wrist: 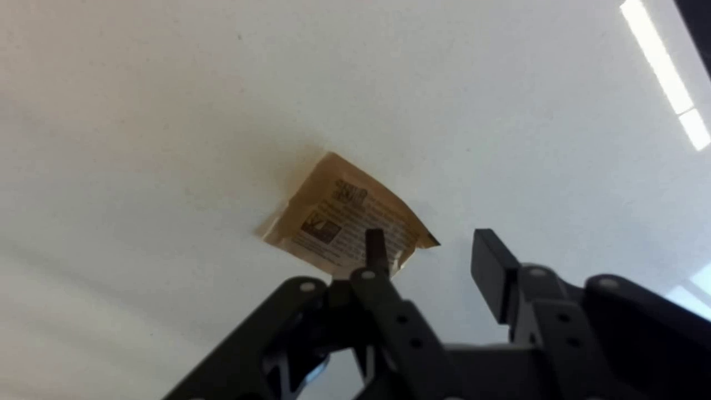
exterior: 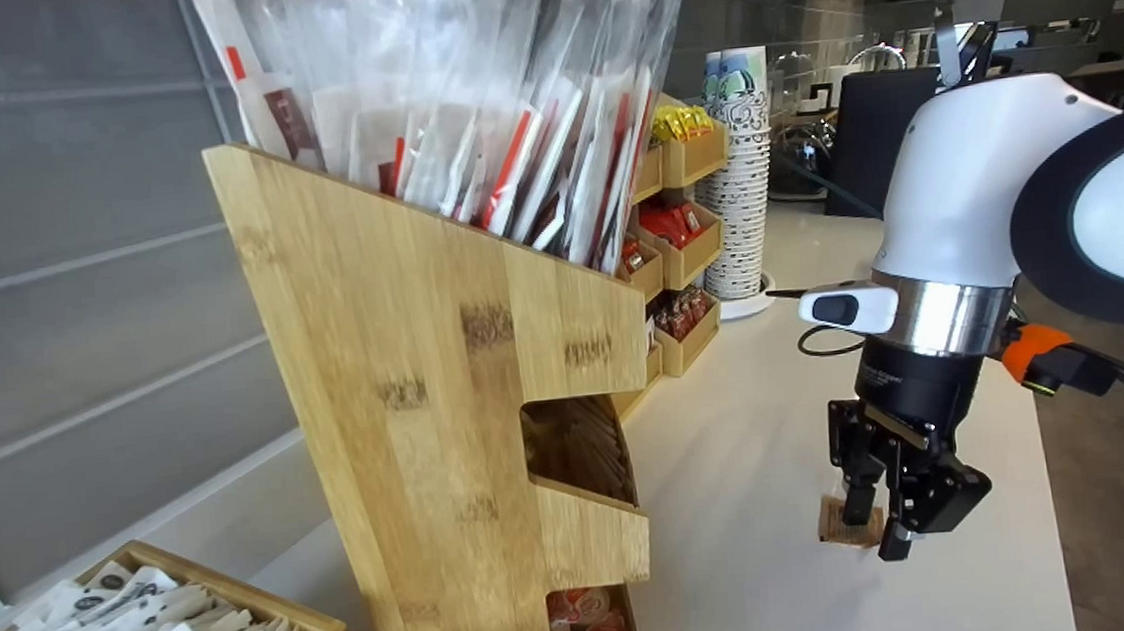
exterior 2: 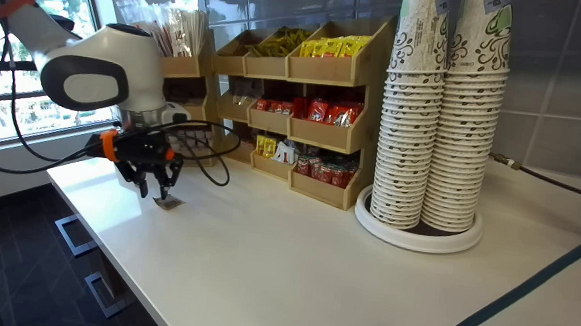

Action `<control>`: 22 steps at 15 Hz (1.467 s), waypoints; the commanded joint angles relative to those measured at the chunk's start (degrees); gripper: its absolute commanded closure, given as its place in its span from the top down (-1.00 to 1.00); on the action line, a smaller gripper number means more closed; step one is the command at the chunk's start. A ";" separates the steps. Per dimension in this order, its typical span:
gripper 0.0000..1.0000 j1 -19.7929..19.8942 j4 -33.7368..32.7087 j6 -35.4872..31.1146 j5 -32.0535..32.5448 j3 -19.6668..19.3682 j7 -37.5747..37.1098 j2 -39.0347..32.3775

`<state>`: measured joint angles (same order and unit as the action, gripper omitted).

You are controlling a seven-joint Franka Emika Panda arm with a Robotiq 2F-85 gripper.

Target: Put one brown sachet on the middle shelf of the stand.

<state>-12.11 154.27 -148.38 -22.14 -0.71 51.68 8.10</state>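
While the brown packet [wrist: 350, 214] lies mid-frame in the wrist view, the gripper [wrist: 433, 260], lower right, has fingers [wrist: 494, 278] well apart, one partly hiding it (touch unclear).

Free counter [exterior: 728, 513] lies between brown sachet [wrist: 347, 214] and stand [exterior: 428, 396].
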 commanded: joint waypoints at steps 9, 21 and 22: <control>-1.00 0.98 -0.07 -0.90 0.48 0.79 0.17 -0.86; -1.00 -0.01 -4.22 -0.20 -14.86 -1.97 1.30 4.35; -1.00 -0.01 -4.61 -0.88 -16.44 -1.97 1.88 4.72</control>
<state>-11.34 150.59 -148.37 -32.72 -1.82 51.49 10.84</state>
